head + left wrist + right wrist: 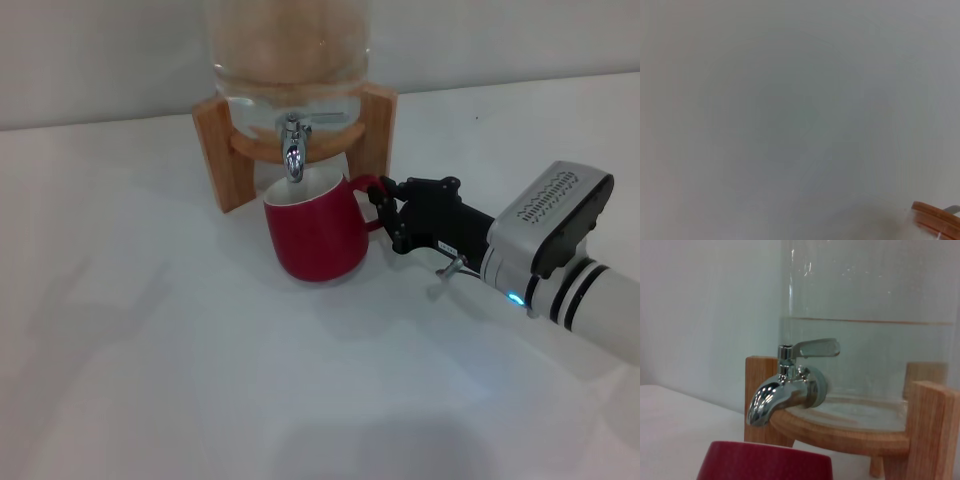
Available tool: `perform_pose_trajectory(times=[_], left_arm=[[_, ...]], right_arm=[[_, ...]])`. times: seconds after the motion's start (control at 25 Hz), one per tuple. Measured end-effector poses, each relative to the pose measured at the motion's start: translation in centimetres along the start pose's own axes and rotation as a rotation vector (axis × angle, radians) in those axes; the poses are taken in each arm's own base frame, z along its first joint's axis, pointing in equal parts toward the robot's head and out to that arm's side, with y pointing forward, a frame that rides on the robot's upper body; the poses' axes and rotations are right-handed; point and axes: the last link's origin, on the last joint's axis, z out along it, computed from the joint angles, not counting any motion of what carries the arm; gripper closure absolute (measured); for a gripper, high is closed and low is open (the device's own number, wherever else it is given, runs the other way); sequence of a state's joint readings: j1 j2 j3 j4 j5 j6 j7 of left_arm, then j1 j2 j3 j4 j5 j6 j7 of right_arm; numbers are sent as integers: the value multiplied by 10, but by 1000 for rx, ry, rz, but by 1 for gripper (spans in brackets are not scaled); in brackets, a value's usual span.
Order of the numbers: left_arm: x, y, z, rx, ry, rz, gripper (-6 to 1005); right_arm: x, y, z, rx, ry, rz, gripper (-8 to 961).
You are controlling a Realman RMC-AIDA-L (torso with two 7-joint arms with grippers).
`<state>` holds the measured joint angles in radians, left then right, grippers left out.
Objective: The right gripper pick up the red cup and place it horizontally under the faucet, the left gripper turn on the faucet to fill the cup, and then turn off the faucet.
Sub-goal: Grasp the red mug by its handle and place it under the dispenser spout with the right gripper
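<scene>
Placement stage of a cup-filling task. The red cup (313, 236) leans to the left on the white table (150, 350), directly below the spout of the faucet (293, 150), which projects from a glass jar (290, 50) resting on a wooden stand (220, 150). The right gripper (388, 212) sits at the cup's loop handle, its black fingers closed about the handle on the robot's right side of the cup; whether the grip is firm or already slackening cannot be told. In the right wrist view the cup's rim (765, 462) lies just under the chrome spout (762, 402), and the lever (812, 347) points sideways, with no stream visible. The jar holds water to roughly the level of a faint line above the lever. The left gripper appears in no view; its wrist camera shows only pale surface and an edge of the jar's wooden lid (935, 217). Judged from this arrangement, picking and positioning are essentially complete; opening the lever, filling, and closing the lever all remain, and no water is seen in the cup
</scene>
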<state>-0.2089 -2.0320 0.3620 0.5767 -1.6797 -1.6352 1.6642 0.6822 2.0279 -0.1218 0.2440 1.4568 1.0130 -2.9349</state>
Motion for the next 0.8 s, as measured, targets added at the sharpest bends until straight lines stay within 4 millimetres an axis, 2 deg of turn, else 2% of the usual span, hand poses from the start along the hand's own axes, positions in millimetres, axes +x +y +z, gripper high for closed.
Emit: perform_pose_trajectory(times=[0.8], left_arm=[[0, 0, 0, 0, 0, -4, 125]], right_arm=[[3, 0, -1, 1, 15, -2, 851]])
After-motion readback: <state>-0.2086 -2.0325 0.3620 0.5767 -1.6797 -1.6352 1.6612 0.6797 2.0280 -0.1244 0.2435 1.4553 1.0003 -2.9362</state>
